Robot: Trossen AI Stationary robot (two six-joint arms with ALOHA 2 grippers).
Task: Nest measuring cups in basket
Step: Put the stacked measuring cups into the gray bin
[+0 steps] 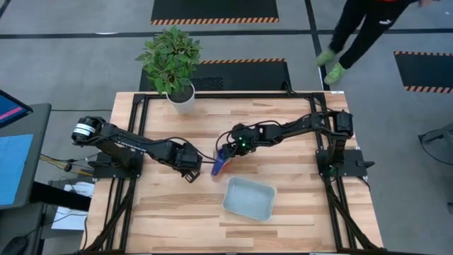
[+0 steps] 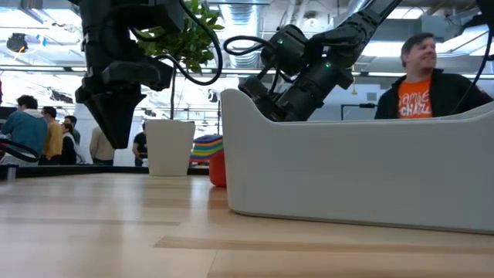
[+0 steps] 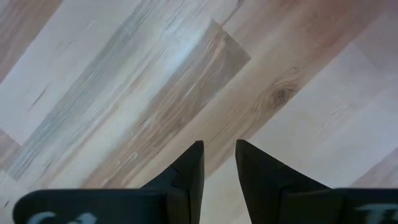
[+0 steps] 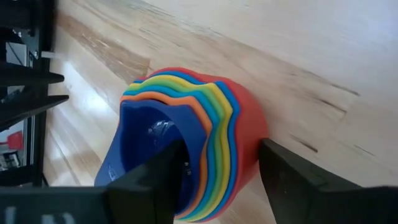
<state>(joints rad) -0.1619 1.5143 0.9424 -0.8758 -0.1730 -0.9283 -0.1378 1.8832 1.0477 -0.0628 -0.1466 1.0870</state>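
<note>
Mid-frame, the right claw [image 4: 214, 171] straddled the nested measuring cups [image 4: 205, 134], fingers not yet clenched; lifting them into the basket [image 1: 249, 198] remained. The left claw [image 3: 219, 163] hung slightly parted, grasping nothing.

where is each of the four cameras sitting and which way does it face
High view: above the wooden table, looking straight down; both dark arms show, left gripper, right gripper.
Low view: at table-top height, looking level past the pale grey-blue plastic basket into the room; both arms come down from above.
Left wrist view: faces bare wood past the left arm's own fingers.
Right wrist view: faces the nested stack of coloured plastic measuring cups, one finger inside, one outside.
Shared: the high, low and right wrist views all show the stack.
</note>
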